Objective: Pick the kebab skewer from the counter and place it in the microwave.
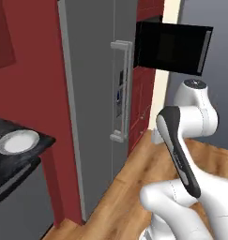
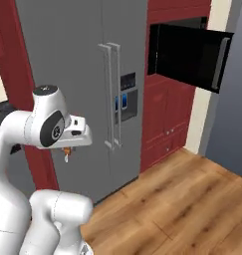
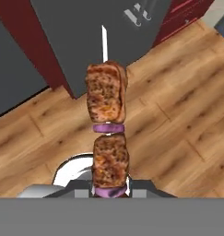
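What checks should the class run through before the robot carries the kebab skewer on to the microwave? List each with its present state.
1. Kebab skewer held in the pincer: ok, it rises from between the fingertips.
2. Meat chunks on the stick: ok.
3. Microwave door open: ok, the black door stands swung out.
4. Cavity free of items: cannot tell, too dark.
5. Skewer off the counter: ok; the white plate sits there.
6. Pincer near the microwave: not ok, it sits low in front of the grey fridge.

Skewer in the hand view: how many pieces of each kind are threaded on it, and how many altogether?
Skewer, held in the hand:
Meat chunks: 2
Purple onion slices: 2
Total: 4 pieces
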{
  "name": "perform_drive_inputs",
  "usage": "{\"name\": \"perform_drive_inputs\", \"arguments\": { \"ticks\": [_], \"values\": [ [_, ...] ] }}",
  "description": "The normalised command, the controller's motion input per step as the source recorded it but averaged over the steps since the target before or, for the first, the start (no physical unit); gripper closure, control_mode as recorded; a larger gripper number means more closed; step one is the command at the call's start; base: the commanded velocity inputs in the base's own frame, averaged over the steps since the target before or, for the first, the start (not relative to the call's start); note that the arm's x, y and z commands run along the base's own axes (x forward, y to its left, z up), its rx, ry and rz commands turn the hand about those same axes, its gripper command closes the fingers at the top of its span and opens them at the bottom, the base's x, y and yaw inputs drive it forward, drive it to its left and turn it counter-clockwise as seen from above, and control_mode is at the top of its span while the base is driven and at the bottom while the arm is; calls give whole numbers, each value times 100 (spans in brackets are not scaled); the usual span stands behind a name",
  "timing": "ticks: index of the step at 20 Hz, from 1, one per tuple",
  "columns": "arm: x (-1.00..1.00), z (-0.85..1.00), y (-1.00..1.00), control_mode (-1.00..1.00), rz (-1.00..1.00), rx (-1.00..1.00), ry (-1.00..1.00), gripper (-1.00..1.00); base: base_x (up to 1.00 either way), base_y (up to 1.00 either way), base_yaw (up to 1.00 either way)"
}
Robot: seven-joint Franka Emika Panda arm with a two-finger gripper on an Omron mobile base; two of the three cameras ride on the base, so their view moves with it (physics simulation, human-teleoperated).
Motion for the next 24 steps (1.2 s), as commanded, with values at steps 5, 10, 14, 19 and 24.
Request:
{"name": "perform_drive_inputs", "arguments": {
  "ticks": [5,10,14,19,24],
  "values": [
    [0,0,0,100,0,0,0,100,2,-71,-76],
    [0,0,0,100,0,0,0,100,49,-77,-58],
    [0,0,0,100,0,0,0,100,93,-57,-37],
    [0,0,0,100,0,0,0,100,100,-22,0],
    [0,0,0,100,0,0,0,100,100,-1,23]
  ]
}}
